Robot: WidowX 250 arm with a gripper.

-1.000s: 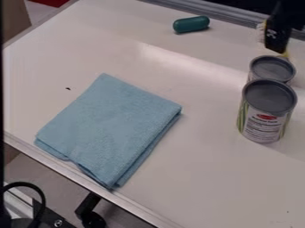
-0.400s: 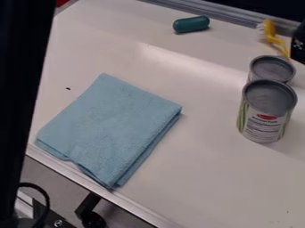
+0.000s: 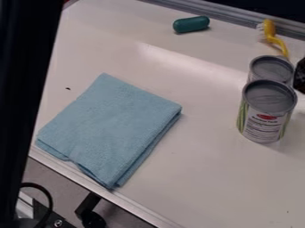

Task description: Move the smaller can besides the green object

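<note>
The green plastic-looking capsule [image 3: 191, 24] at one o'clock is smooth, the folded pale-blue cloth [image 3: 110, 129] at eight matt, the flat white worktop [image 3: 208, 178] glossy.

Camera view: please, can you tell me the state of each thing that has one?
Cloth: folded, lying flat.
Front can: standing upright.
Back can: upright, partly hidden by the front can.
Green object: lying on its side.
Yellow brush: lying down.
</note>
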